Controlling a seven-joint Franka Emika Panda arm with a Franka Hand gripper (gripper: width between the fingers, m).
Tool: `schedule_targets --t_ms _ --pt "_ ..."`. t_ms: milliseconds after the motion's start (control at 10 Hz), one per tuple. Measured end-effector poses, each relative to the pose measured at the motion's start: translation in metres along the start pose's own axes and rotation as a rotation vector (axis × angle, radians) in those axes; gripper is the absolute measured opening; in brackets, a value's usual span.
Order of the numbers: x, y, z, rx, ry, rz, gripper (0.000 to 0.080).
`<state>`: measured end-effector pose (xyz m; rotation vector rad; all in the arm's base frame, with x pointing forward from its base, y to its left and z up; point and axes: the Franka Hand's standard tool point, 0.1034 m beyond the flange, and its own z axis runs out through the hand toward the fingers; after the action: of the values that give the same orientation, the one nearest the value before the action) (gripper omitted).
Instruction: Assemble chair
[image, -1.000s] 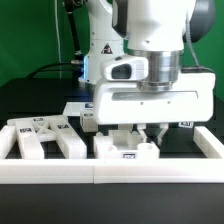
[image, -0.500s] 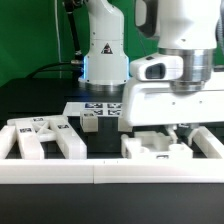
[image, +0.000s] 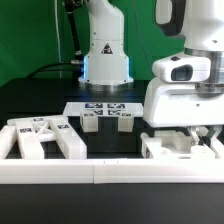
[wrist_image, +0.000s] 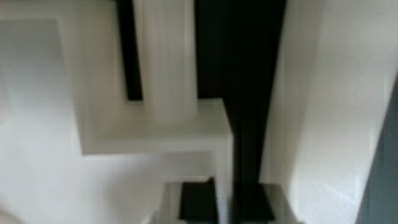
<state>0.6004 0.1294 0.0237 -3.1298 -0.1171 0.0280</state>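
My gripper (image: 191, 134) is nearly shut and hangs low at the exterior view's right, its fingertips down in a white slab-like chair part (image: 176, 151) lying just behind the front rail. In the wrist view the two dark fingers (wrist_image: 198, 202) stand close together, gripping the white part between them, and blurred white faces of that part (wrist_image: 151, 120) fill the picture. More white chair parts (image: 45, 137) with black-and-white tags lie at the exterior view's left. Two small square posts (image: 90, 122) (image: 124, 121) stand further back in the middle.
A long plain white rail (image: 100, 172) runs along the front edge, right by the part under the gripper. The marker board (image: 100, 106) lies flat behind the posts. The arm's base (image: 105, 55) rises at the back before a green backdrop.
The gripper has travelled toward the exterior view's right, and the white part beneath it has slid the same way along the front rail. The other parts have not moved.
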Motion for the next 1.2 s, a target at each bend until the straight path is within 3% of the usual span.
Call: schedule_targets --t_ms 400,600,700,800,900,1100,1200 --pt "0.001 0.003 -0.001 -0.011 -0.03 0.021 0.0032" --pt "0.0 0.014 -0.001 -0.022 -0.035 0.033 0.0273" --pt "0.0 0.019 -0.002 -0.027 -0.039 0.039 0.0273" --pt "0.0 0.024 -0.004 -0.032 -0.04 0.044 0.0468" --pt "0.001 0.027 -0.009 -0.034 -0.034 0.045 0.0587" --pt "-0.005 0.034 -0.026 -0.029 -0.024 -0.003 0.063" --pt "-0.016 0.04 -0.033 -0.028 -0.026 -0.019 0.0646"
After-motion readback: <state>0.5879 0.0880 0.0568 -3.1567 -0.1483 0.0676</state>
